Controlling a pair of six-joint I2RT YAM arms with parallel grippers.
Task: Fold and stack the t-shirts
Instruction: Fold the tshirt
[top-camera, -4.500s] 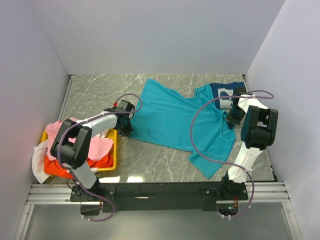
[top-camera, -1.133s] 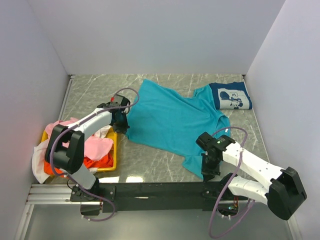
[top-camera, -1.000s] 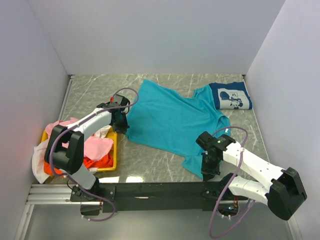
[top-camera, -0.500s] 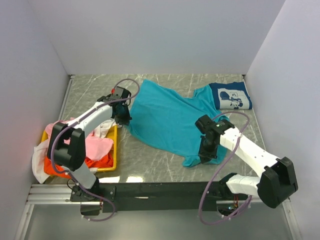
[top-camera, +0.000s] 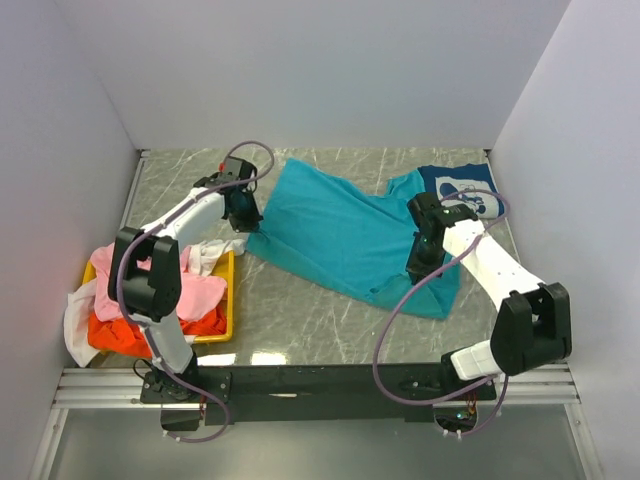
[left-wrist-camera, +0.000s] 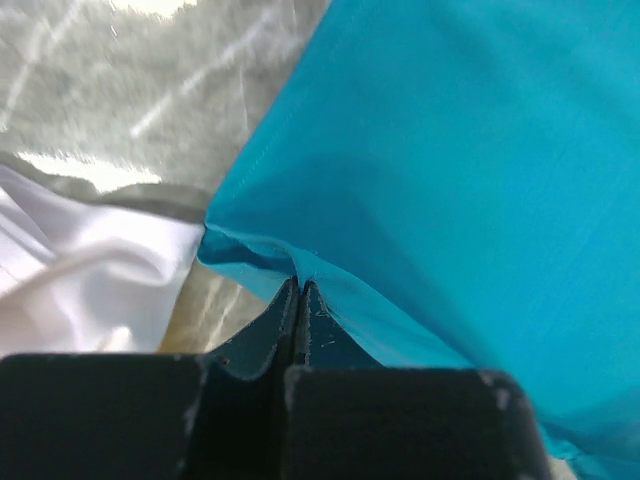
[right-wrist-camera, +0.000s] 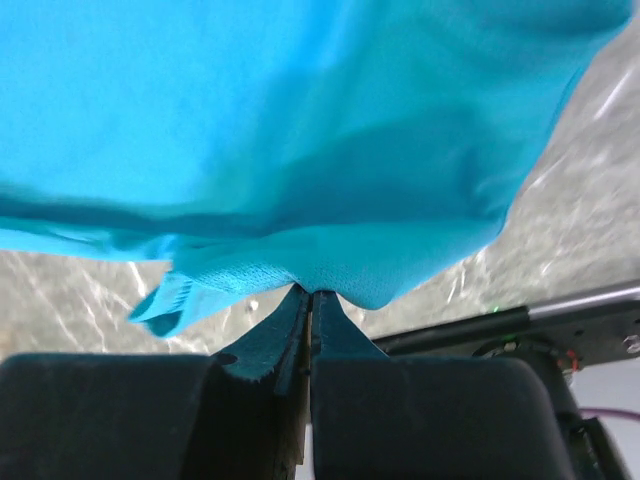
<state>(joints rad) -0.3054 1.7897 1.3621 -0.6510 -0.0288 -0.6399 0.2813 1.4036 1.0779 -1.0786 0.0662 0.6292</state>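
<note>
The teal t-shirt (top-camera: 340, 235) lies spread across the middle of the marble table. My left gripper (top-camera: 243, 213) is shut on its left edge (left-wrist-camera: 250, 245). My right gripper (top-camera: 418, 264) is shut on its near right part and holds that cloth (right-wrist-camera: 330, 250) lifted off the table. The folded navy t-shirt with white print (top-camera: 462, 193) lies at the far right, partly behind my right arm. Pink (top-camera: 190, 295), orange (top-camera: 110, 335) and white (top-camera: 75, 320) t-shirts are heaped at the left.
The yellow tray (top-camera: 228, 300) holds the heap at the near left. White cloth (left-wrist-camera: 90, 265) lies beside my left fingers. White walls close the table on three sides. The black rail (top-camera: 330, 380) with the arm bases runs along the near edge.
My right gripper has carried the shirt's near right part from the table's near edge up and away towards the far side. My left gripper has drawn the left edge farther back.
</note>
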